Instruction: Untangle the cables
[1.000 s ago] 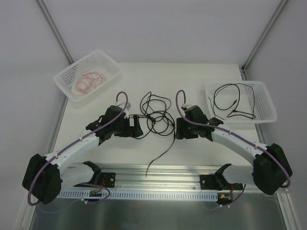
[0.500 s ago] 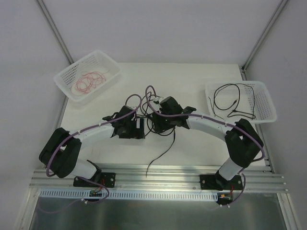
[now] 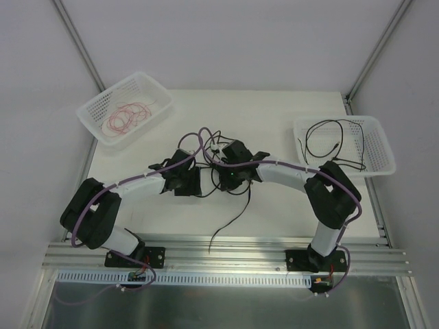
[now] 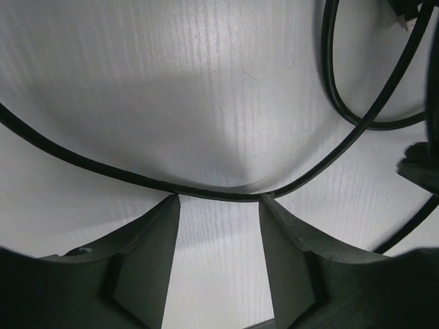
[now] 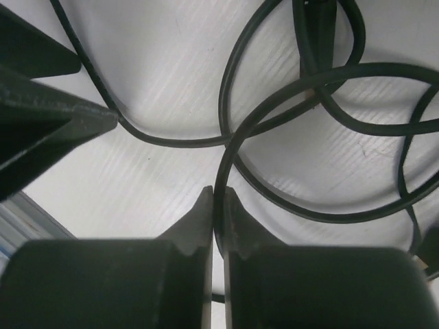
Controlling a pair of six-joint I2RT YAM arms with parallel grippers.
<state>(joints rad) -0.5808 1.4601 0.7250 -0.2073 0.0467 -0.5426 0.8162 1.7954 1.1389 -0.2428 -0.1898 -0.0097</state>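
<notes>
The white table [image 3: 288,205] sits inside a pale-walled enclosure, with a rail along its near edge and a basket at each far side. A second ago the two arms stood well apart on either side of the tangle [image 3: 221,140], their claws not yet on it. Now the right has swung in over the middle of the table, the left has come down almost in place, and they meet at the heap. The right gripper [image 5: 218,195] has gone from half open to pinched on a strand [image 5: 221,157] that runs down between its fingertips. The left gripper [image 4: 219,199] has narrowed from wide to about half. A gap shows between its fingers, and a black cable [image 4: 123,175] lies across the tips, not yet clamped. I judge that one anchor is set and the second grasp is under way, so pulling apart comes next. The tangle lies centrally, well away from every edge, with one loose tail [image 3: 230,218] trailing toward the rail. Bare table lies to the left, to the right and beyond the heap, so there is room for a sideways pull. The left basket [image 3: 89,110] holds red cables [image 3: 127,115] and the right basket [image 3: 381,137] a black one [image 3: 329,144], and these bound that room.
</notes>
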